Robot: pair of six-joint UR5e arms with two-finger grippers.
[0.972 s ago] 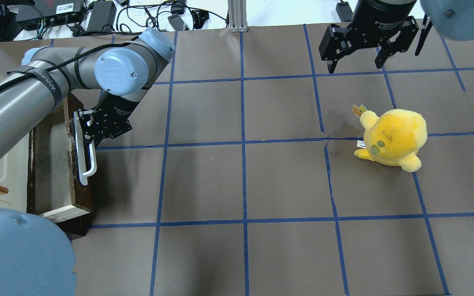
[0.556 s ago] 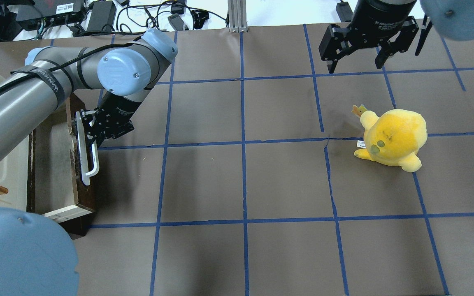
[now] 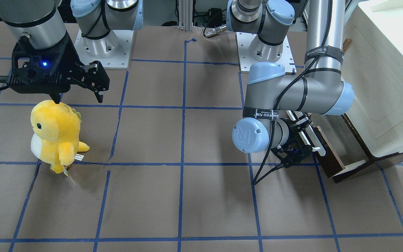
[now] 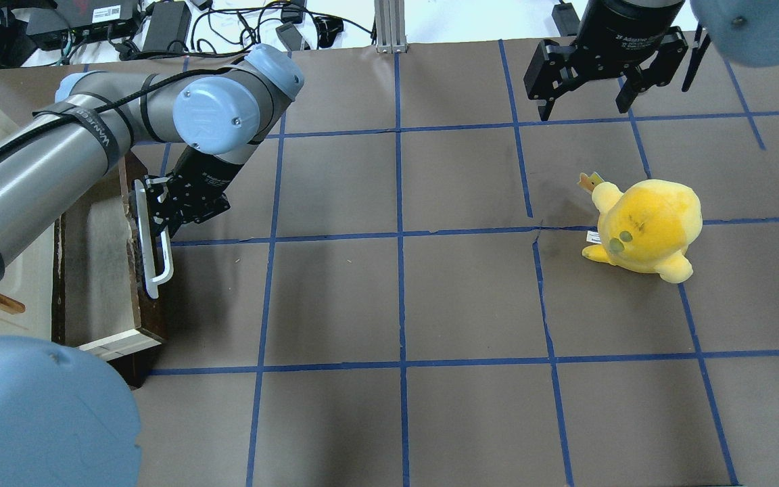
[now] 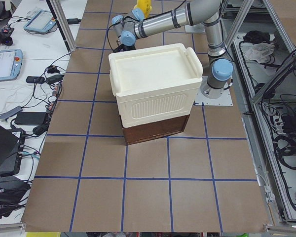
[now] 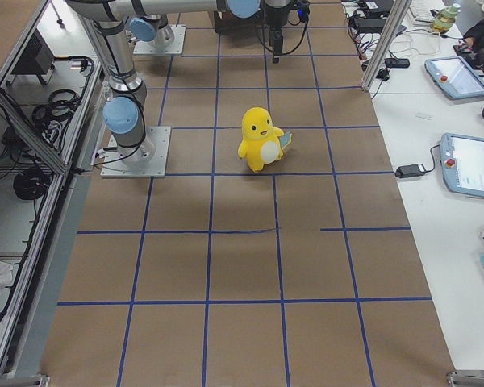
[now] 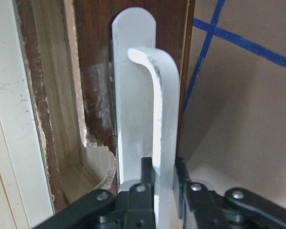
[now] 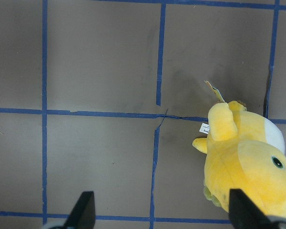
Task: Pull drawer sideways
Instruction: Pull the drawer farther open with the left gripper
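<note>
The drawer [image 4: 95, 270] juts partly out of the cream-white cabinet [image 4: 14, 284] on the table's left half. Its dark brown front [image 3: 331, 157] faces the table's middle. My left gripper [image 4: 158, 218] is shut on the far end of the white bar handle [image 4: 157, 267]. In the left wrist view both fingers [image 7: 147, 168] clamp the handle [image 7: 143, 109] against the dark front [image 7: 95, 43]. My right gripper [image 4: 585, 101] hangs open at the far right, above the table, with nothing between its fingertips [image 8: 86, 210].
A yellow plush toy [image 4: 646, 230] stands on the right half of the brown, blue-taped table, just under and in front of the right gripper [image 3: 77, 98]. Cables and power bricks [image 4: 159, 27] lie beyond the far edge. The cabinet [image 5: 155, 74] stands on the table's left half.
My left gripper has moved to the right with the handle in it. The cabinet has shifted to the right with the drawer. The right arm and the plush toy have not moved.
</note>
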